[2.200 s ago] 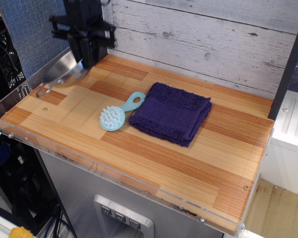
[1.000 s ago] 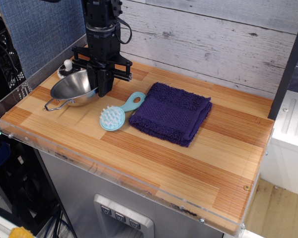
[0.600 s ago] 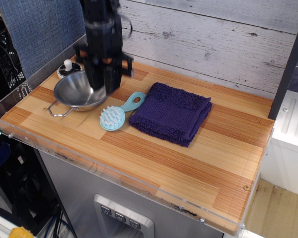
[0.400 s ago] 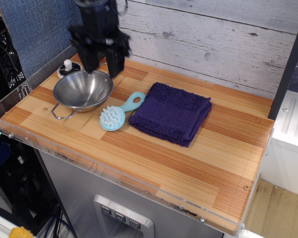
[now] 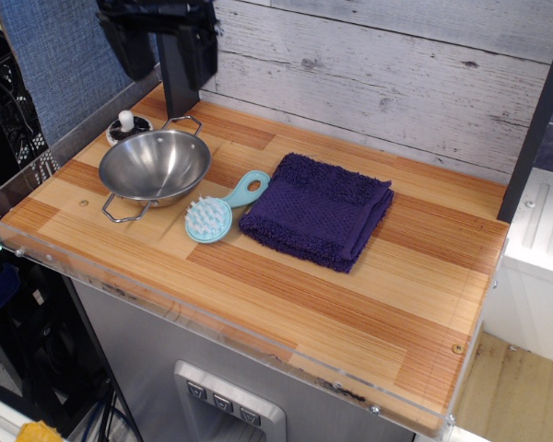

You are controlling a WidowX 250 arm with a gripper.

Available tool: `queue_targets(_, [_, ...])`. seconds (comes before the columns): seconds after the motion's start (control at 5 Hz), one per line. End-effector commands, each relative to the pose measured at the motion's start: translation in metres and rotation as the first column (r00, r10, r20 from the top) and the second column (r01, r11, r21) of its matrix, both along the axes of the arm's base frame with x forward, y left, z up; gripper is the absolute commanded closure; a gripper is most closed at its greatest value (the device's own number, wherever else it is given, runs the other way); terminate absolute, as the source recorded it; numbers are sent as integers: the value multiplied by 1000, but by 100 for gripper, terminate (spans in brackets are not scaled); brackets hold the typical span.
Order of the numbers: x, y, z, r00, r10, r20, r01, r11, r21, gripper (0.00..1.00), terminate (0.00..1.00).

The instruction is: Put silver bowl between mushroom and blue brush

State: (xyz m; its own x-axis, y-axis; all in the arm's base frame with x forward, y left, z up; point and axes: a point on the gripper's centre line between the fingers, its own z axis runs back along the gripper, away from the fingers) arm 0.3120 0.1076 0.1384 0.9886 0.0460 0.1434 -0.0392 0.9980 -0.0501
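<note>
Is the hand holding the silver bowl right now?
No, the silver bowl sits free on the wooden table, with the hand raised above it.

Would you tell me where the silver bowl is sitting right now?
The silver bowl rests upright on the left part of the wooden table, between the mushroom behind it and the blue brush to its right.

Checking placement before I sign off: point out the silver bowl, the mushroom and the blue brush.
silver bowl (image 5: 154, 164): main camera view, inside of the basin.
mushroom (image 5: 126, 124): main camera view, white stem.
blue brush (image 5: 208, 220): main camera view, bristled head.
</note>
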Motion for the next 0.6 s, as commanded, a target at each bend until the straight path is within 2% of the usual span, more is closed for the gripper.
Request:
queue_targets(0.0, [-10,-3,27,994,-105,-5,105,991,85,0,0])
queue_targets(0.2, [-10,-3,27,994,-105,-5,105,991,85,0,0])
queue_targets(0.4, [-10,-3,27,994,-105,-5,105,991,85,0,100])
